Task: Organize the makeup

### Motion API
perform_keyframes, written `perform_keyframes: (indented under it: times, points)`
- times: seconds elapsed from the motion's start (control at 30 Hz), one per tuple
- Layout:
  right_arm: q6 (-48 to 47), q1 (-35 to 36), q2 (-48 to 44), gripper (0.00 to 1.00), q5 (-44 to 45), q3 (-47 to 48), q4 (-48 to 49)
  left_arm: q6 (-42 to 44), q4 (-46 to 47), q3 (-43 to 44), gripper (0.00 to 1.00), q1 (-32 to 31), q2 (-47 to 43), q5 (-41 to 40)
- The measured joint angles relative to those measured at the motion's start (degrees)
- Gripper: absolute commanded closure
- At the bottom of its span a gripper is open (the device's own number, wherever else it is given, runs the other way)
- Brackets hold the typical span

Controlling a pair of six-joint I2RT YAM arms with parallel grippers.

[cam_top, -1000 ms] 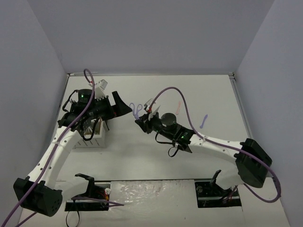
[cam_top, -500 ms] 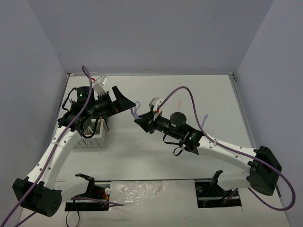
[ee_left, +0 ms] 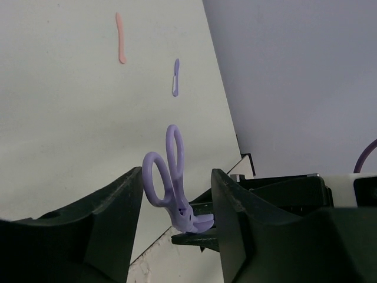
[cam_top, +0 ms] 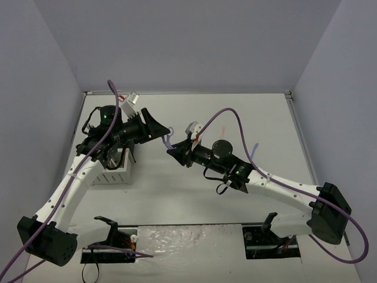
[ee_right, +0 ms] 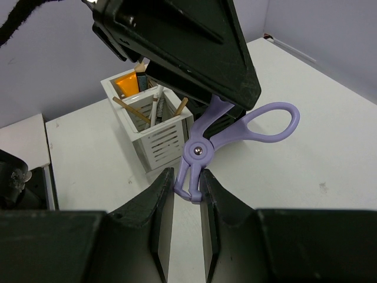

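Clearly pinched by its head in the right gripper point(ee_right: 187, 177), the purple scissor-like tool point(ee_right: 235, 130) hangs over the table's point(cam_top: 177, 194) middle. Its long axis points its loops between the left gripper's point(ee_left: 177, 177) parted jaws. The left wrist view, unlike the right wrist view, shows the pink tool point(ee_left: 121, 38) and the lilac tool point(ee_left: 175, 76) lying beyond.

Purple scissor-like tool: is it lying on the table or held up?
Held up. The right gripper pinches one end of the purple scissor-like tool above the table, its loops inside the open left gripper.
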Motion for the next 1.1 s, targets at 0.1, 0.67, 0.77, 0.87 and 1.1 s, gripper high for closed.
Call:
perform_keyframes:
  times: [0.1,0.67,0.77,0.87,1.1]
  points:
    - [0.0,0.0,0.0,1.0,-0.1,0.0,0.0,-0.1,0.0,0.0,0.67,-0.1,0.3,-0.1]
    - [0.0,0.0,0.0,0.71,-0.3,-0.8,0.7,-1.4,0.6,0.5,1.0,-0.9,0.3,-0.8]
    - [0.0,0.0,0.0,0.48,-0.5,-0.8,0.8,-1.4,1.1,0.5,1.0,-1.0,0.3,-0.9]
    - [-0.1,0.0,0.0,0.24,-0.5,-0.8,0.7,-1.2,1.8,0.5,1.0,-1.0,0.2,-1.1]
    - [-0.6,0.0,-0.1,0.0,0.3,-0.8,-0.9,0.2,3.7,0.0,1.0,-1.0,-0.1,-3.3]
